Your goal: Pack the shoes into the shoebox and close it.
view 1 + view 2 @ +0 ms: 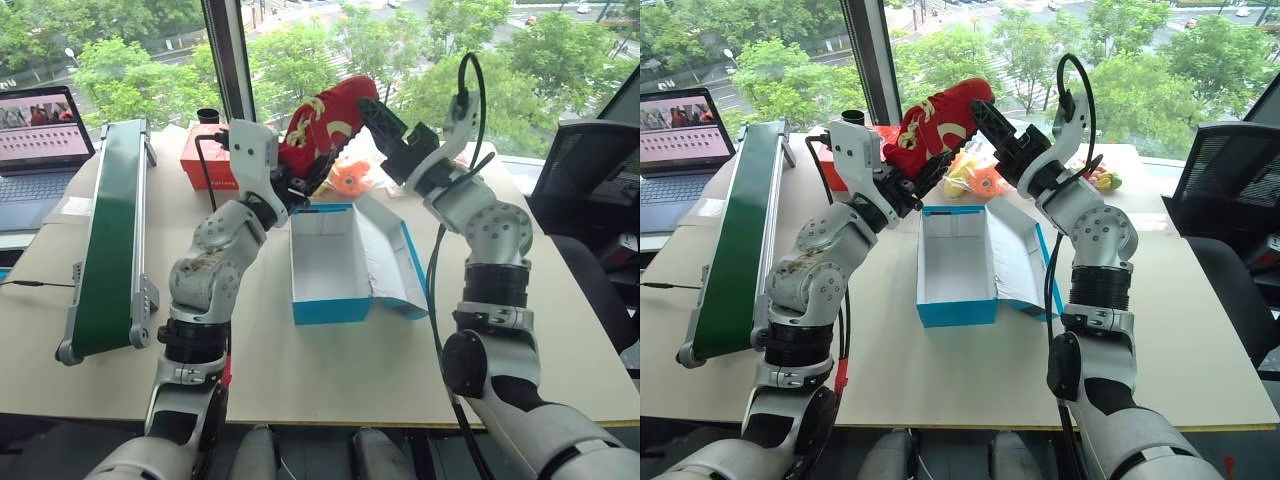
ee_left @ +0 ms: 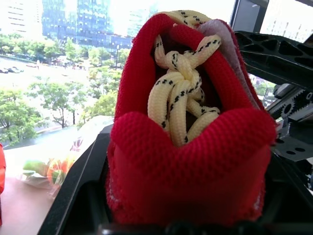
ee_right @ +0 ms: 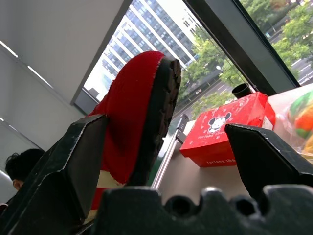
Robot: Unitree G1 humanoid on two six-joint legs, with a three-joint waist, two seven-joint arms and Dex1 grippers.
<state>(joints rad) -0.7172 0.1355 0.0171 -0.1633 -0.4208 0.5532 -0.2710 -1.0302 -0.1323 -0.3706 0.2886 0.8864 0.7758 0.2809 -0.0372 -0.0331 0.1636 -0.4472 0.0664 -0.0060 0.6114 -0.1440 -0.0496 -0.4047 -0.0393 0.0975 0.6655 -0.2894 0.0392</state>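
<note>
While the left gripper (image 1: 300,185) clamps a red shoe (image 1: 325,125) above the open shoebox (image 1: 330,262) on the counter (image 1: 330,370), the right gripper's (image 1: 385,125) jaws stand wide around its toe.

The shoe (image 1: 325,128) hangs above the table (image 1: 330,370), at twelve o'clock from the open shoebox (image 1: 330,262). The conveyor (image 1: 110,240) lies at nine o'clock of the shoebox, the red box (image 1: 203,160) at eleven.
</note>
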